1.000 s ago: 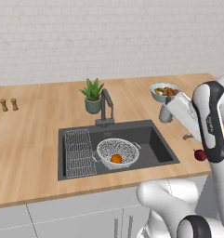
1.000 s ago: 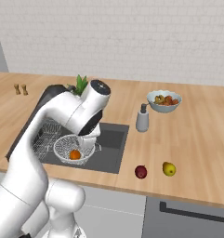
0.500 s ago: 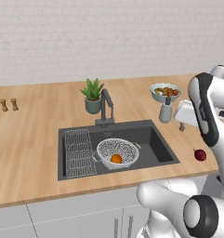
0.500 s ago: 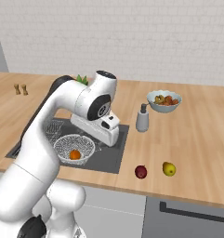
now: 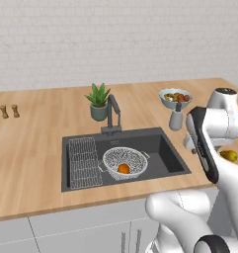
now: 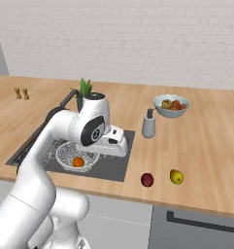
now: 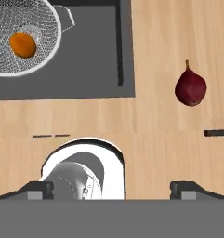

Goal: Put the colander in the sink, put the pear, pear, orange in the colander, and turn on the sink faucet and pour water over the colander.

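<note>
In the sink (image 5: 160, 148) the colander (image 5: 124, 162) sits on the basin floor just beside the flat wire rack (image 5: 84, 162), roughly under the faucet (image 5: 112, 114), probably so a stream would fall into the mesh. The orange (image 5: 123, 168) lies inside it, resting on the bottom of the mesh. No water is visible

Both pears are on the counter (image 6: 206, 146) to the right of the sink, near its front edge: the dark red pear (image 6: 147, 179) and the yellow pear (image 6: 176, 176), close together but apart. Hand view puts the red pear (image 7: 191, 88) ahead of the gripper (image 7: 111, 188) and off to one side, stem pointing away

Gripper fingers spread wide, nothing between them; it hangs over bare wood beside the sink's corner, not above the fruit

Judgement: colander and orange steps done; the pears and faucet remain. Open jaws suit a grasp of the red pear, the nearer one

Soap bottle (image 6: 148, 124) and fruit bowl (image 6: 172, 105) stand farther back, well apart from the pears
</note>
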You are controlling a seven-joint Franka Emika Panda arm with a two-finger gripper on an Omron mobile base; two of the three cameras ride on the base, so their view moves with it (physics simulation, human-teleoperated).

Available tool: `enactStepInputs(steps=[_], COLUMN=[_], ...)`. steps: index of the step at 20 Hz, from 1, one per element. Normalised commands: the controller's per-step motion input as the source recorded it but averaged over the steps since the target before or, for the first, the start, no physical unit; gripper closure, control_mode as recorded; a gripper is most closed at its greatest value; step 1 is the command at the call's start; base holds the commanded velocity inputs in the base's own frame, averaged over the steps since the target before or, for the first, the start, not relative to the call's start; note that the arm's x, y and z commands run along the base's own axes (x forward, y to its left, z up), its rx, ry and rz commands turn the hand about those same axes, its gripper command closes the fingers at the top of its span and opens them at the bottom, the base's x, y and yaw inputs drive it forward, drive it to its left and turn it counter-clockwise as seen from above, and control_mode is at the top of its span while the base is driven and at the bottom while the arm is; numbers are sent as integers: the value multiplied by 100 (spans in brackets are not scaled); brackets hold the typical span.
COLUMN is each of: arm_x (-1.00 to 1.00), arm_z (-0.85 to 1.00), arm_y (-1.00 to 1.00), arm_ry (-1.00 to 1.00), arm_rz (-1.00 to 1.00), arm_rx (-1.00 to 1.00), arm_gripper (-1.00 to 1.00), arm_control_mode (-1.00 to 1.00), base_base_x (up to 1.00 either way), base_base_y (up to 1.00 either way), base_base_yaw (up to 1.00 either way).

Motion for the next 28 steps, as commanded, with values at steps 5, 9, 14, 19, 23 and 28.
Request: enactStepInputs(steps=[5,9,14,19,23,28], arm_x=[-2,0,11,22,12,15], arm_z=[-12,-10,-23,-20,-25,-34], arm_y=[-81,-68,-33,-35,-42,-20], arm_ry=[-30,-5,9,16,6,0], arm_rz=[6,1,0,0,0,0], arm_rx=[5,5,1,2,3,0], arm_gripper=[-100,-100,-100,-100,-100,-100], arm_control_mode=[-100,-100,-100,-100,-100,-100], base_base_x=[0,0,0,0,0,0], base_base_y=[0,0,0,0,0,0], base_base_yaw=[0,0,0,0,0,0])
